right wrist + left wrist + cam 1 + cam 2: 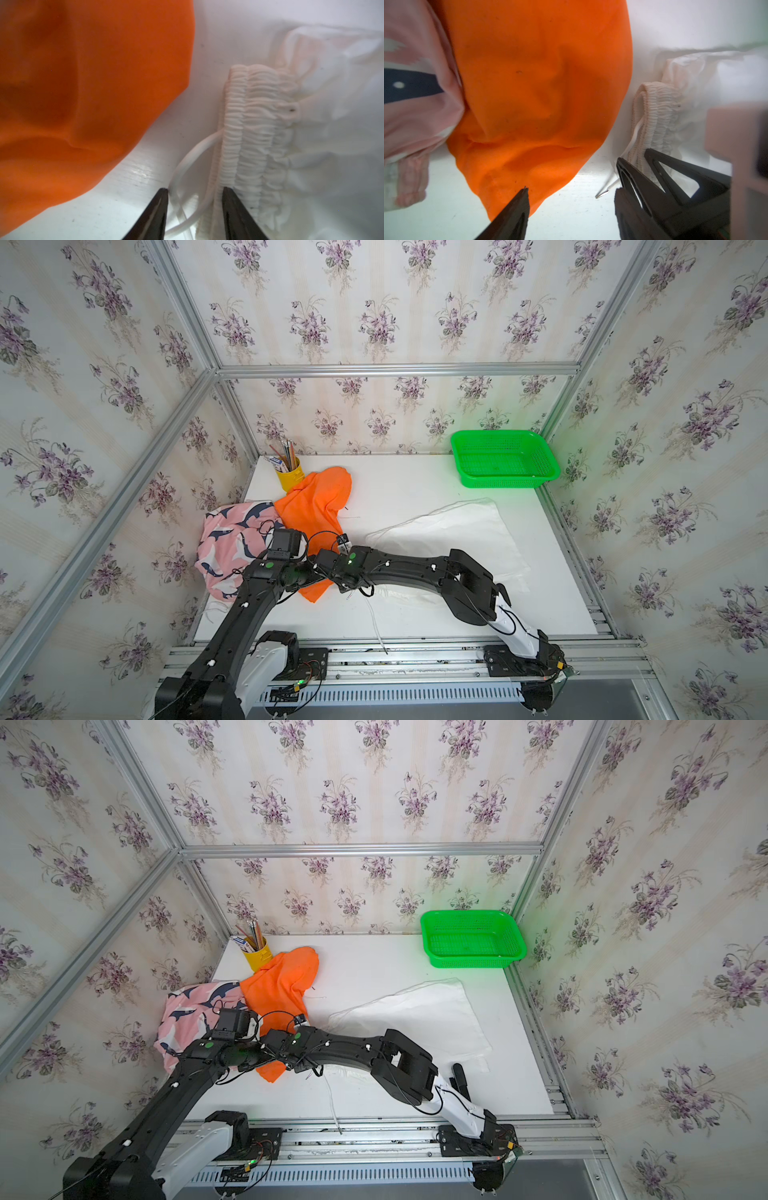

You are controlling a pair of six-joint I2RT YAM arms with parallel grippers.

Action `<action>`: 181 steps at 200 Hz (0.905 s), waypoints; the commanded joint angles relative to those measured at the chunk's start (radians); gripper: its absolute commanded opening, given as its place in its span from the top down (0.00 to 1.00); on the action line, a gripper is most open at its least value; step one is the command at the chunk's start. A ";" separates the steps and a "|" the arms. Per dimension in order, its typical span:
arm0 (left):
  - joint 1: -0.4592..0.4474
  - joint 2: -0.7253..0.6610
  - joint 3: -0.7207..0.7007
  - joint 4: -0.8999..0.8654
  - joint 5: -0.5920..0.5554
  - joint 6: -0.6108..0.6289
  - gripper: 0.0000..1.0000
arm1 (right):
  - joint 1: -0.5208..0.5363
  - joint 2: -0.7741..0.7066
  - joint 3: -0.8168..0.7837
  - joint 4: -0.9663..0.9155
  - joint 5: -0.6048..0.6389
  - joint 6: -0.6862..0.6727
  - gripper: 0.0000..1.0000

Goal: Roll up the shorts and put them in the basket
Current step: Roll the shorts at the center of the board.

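The white shorts (457, 531) lie spread at the table's right, their gathered waistband (255, 124) near the middle front. My right gripper (195, 190) is open, its fingertips straddling the waistband's edge and the white drawstring (187, 158). The orange shorts (316, 502) lie crumpled to the left of centre. My left gripper (572, 191) is open above bare table, one fingertip over the orange shorts' (529, 93) lower corner. The pink shark-print shorts (228, 543) are bunched at the left edge. In both top views the wrists hide both grippers.
A green basket (498, 481) stands in the back right corner. A yellow cup (291, 479) of pencils stands at the back left, touching the orange shorts. A loose end of drawstring (376, 622) trails toward the table's front edge. Walls close three sides.
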 commanded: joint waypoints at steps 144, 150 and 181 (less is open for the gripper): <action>0.003 -0.007 0.009 0.068 0.039 -0.003 0.31 | 0.002 0.062 -0.072 0.010 -0.051 -0.034 0.39; 0.003 -0.008 0.009 0.068 0.039 -0.004 0.31 | 0.001 0.065 -0.074 0.013 -0.052 -0.041 0.38; 0.003 -0.021 0.008 0.058 0.039 -0.014 0.31 | 0.001 0.058 -0.105 0.101 -0.083 -0.155 0.43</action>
